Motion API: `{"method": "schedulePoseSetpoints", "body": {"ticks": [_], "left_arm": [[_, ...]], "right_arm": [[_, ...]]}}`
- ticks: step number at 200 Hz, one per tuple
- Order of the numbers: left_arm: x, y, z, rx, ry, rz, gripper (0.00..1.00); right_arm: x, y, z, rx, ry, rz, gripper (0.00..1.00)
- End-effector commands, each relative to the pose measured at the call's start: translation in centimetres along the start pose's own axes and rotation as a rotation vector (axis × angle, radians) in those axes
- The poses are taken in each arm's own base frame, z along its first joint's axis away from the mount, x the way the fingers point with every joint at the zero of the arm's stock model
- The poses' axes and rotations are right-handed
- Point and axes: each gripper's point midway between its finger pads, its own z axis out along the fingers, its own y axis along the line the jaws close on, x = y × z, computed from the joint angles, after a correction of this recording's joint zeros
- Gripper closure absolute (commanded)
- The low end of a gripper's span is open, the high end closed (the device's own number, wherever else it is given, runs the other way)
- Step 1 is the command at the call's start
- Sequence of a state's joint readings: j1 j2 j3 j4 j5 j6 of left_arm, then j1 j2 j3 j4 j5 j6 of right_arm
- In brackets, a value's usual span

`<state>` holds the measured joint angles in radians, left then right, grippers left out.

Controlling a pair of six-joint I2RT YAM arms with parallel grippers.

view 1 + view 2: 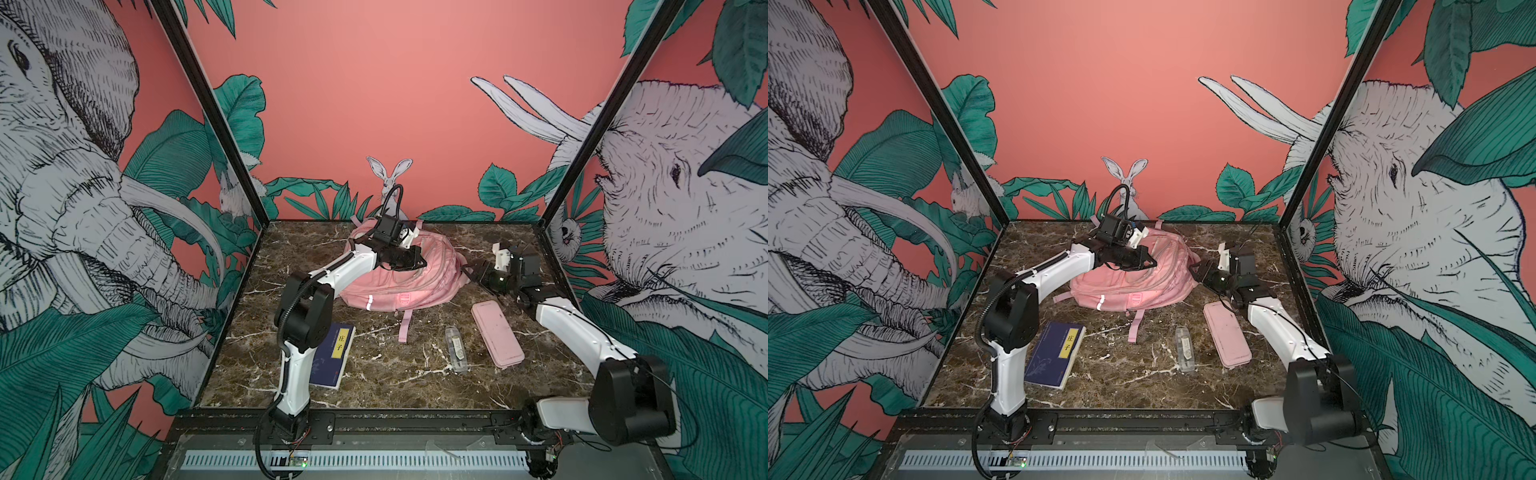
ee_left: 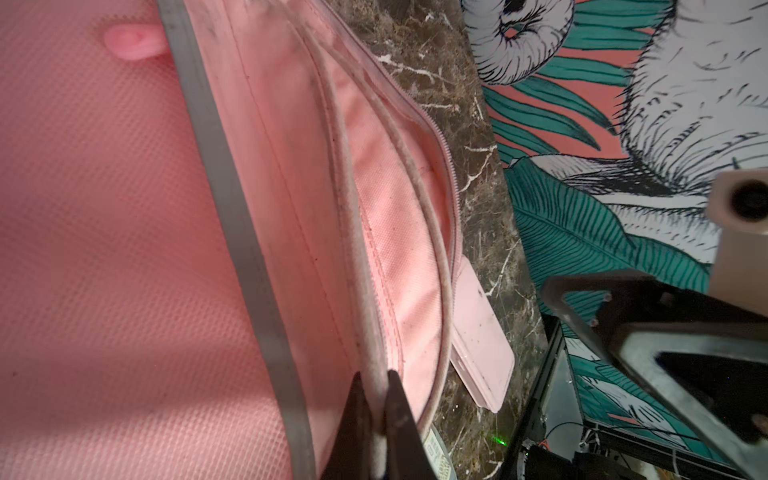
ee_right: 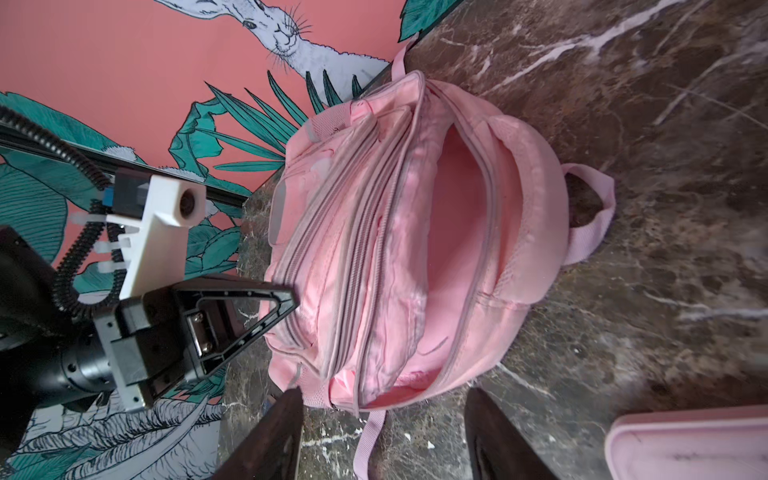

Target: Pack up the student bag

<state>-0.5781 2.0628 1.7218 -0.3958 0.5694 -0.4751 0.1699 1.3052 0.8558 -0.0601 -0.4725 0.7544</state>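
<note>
Both arms show white shells, bulky black joint housings, ribbed black cable conduit.

Marble surface: blue book flat at 8 o'clock; clear tube at 5 o'clock; pink pencil case just beside, 4 o'clock

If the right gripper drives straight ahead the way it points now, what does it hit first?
The soft pink fabric backpack. The open right gripper faces its side, apart from it, roughly in line with the unzipped main compartment; the gap is hard to judge.
</note>
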Motion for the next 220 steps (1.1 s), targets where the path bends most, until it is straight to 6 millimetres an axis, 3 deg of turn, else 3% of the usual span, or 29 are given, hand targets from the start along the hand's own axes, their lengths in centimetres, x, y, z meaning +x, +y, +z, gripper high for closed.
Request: {"method": "schedulePoseSetpoints", "body": {"ticks": [1,34,87,124,157,177,200,220], "left_arm": [[-0.4,-0.8,-0.3,-0.026,-0.003,0.04,1.0],[0.8,-0.3,0.6,-0.047,0.027,0.036,1.0],[1.8,-0.3,1.3,-0.044,0.072,0.027,0.79],[1.5,-1.2,0.3,-0.035,0.063,0.055,0.64],[1.6,-1.5,-3.2,-0.077,0.034,0.097,0.52],[2.3,-0.6,-6.2,-0.107,0.005,0.081,0.44],[4.0,2.3,-10.0,-0.183,-0.018,0.04,0.38],[6.7,5.2,-13.1,-0.282,-0.002,-0.008,0.36]], "right_arm": [[1.1,-1.0,-0.9,0.049,0.011,-0.021,0.39],[2.0,-0.8,-1.6,0.037,0.016,-0.024,0.4],[2.7,0.5,-1.7,0.014,0.024,-0.039,0.4],[3.1,1.2,-1.6,-0.001,0.029,-0.049,0.4],[4.2,2.2,-1.3,-0.016,0.051,-0.078,0.39],[5.3,2.9,-1.0,-0.023,0.072,-0.101,0.39],[6.4,4.1,-0.4,-0.043,0.093,-0.126,0.39],[7.7,5.2,0.2,-0.058,0.114,-0.15,0.4]]}}
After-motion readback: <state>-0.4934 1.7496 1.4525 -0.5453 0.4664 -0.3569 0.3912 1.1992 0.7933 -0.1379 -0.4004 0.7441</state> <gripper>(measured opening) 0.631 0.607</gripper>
